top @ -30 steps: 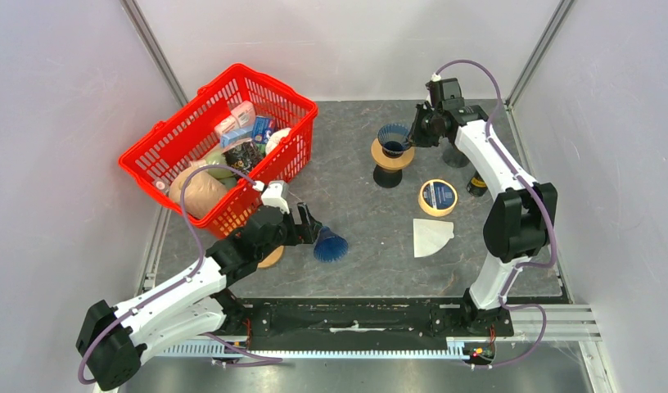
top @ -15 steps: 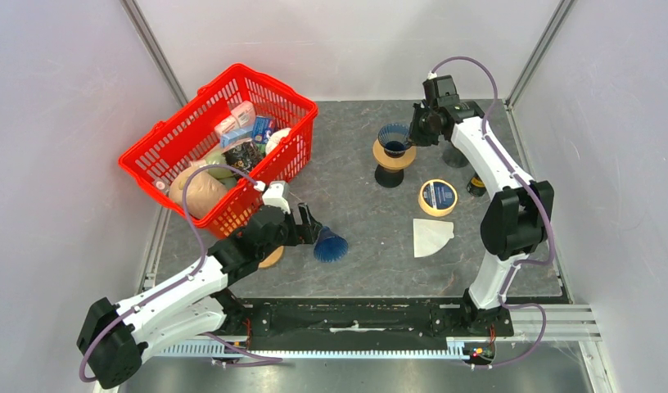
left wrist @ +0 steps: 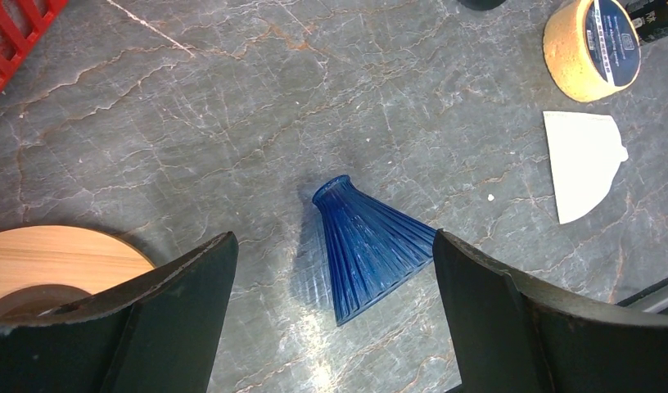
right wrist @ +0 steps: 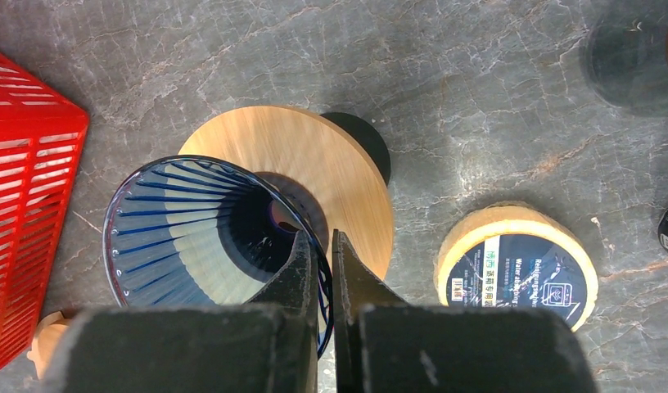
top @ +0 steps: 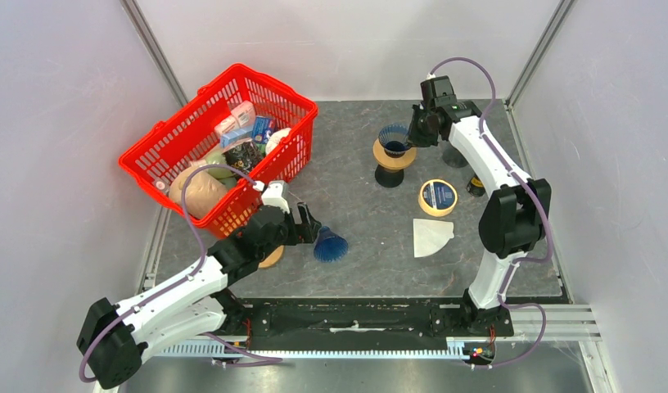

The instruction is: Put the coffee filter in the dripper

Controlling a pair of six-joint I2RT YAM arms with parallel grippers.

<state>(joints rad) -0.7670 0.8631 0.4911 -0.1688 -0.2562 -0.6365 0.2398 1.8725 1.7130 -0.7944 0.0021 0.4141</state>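
"So where is the coffee filter [top: 431, 236]?"
"Flat on the table [top: 355, 270], right of the middle. It lies just on the near side of a tape roll [top: 438, 196], and neither claw touches it."
"And what does the right arm hold?"
"The upright dripper [right wrist: 191, 246], ribbed blue glass. It sits in a round wooden stand [right wrist: 339, 164] at the far middle of the table. The right claw [right wrist: 318, 246] is pressed together on its rim — one finger inside the cone, one outside."
"Is that the only one?"
"No. A tipped dripper [left wrist: 372, 246] of the same blue glass lies on its side at the near left, narrow end toward the far side. The left claw [left wrist: 335, 246] hangs over it, spread wide, a finger on either side — whether either finger meets the glass I cannot tell."
"Anything else close by?"
"A second wooden disc [left wrist: 60, 262] just left of the tipped dripper, and a red basket [top: 232, 214] of packets at the far left."
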